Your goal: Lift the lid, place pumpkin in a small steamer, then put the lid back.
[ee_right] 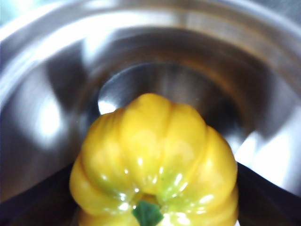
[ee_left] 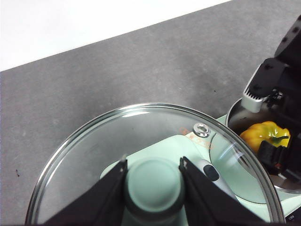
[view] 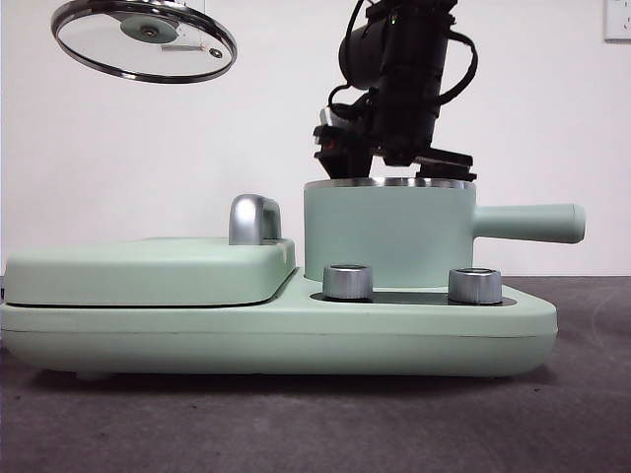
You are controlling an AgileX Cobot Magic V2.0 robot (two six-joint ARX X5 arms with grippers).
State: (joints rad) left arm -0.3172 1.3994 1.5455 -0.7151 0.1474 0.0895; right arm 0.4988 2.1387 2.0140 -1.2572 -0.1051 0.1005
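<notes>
— Which step are they on, from where you stand?

— The middle one, I'd say. The left gripper [ee_left: 153, 188] has its jaws clamped on the mint-green knob of the lid [view: 144, 39], holding it tilted, high and well off to the side. The right gripper [view: 394, 163] reaches down into the mouth of the small steamer [view: 389, 236], carrying the pumpkin [ee_right: 155, 165].

— Is it still gripped, or dropped already?

— Gripped, as far as I can tell: the dark jaws press against both its flanks, stem end toward the wrist. It hangs inside the steel wall, above the bottom, though whether it touches the floor I can't make out.

— So what does the next move need?

— Probably a little more descent, then the jaws parting so the pumpkin settles in the pot. After that the arm must rise straight clear of the rim before the lid comes across; the two arms would otherwise meet over the pot.

— And the flat hinged cover [view: 148, 268] beside it?

— Shut, playing no part.
</notes>
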